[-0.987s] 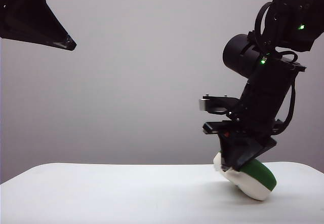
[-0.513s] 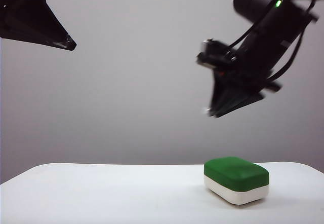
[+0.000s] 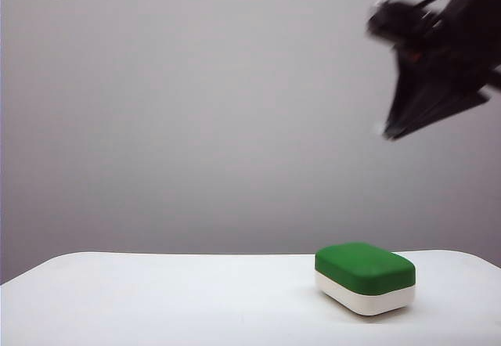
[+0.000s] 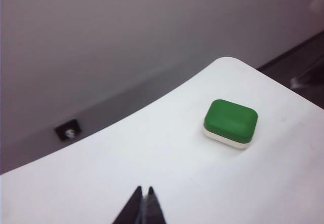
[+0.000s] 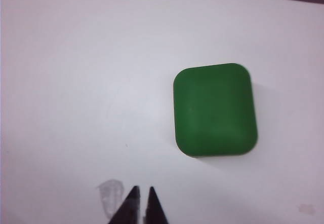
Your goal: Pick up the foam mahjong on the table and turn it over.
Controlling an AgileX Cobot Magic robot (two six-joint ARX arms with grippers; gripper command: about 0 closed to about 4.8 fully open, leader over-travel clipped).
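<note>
Green foam is facing up now: the foam mahjong is lying flat on the bench, its dark half on top and the cream half underneath, touching the surface. A second ago I was gripping it tilted on one edge with my right jaws; half a second ago I was already letting go and climbing. Now my right jaws are hanging high above the block and well apart from it, drawn almost together with only a sliver of gap between the tips, and carrying nothing. In my right wrist view the block is sitting below and just to one side of those tips, showing nothing but plain green.

My left jaws are pulling away too, tips together and empty, with the block far off ahead of them near the bench's rounded corner.

I am judging the flip as done, since the green back is up, so the character face should be against the bench, though I cannot see it. Both arms appear to be retreating, and nothing is looking unstable.
</note>
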